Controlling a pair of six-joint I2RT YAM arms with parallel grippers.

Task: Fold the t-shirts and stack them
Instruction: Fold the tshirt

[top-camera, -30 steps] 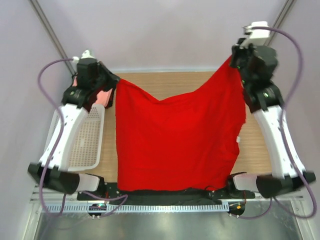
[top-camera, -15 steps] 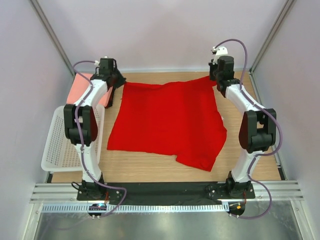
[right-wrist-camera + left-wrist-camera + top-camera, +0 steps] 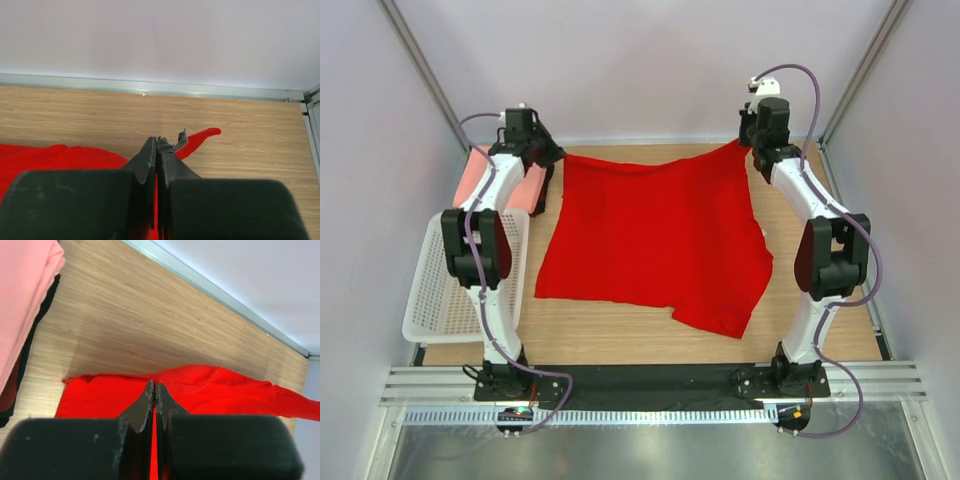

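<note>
a bright red t-shirt [image 3: 655, 240] lies spread over the middle of a wooden surface [image 3: 620, 338], its near right part rumpled. the left jaws are closed on the shirt's far left corner, and the right jaws are closed on its far right corner, red cloth pinched between each pair. at far left, folded salmon-pink t-shirts [image 3: 480, 180] rest on a dark one [image 3: 39, 315], just beyond a white mesh basket [image 3: 455, 290].
</note>
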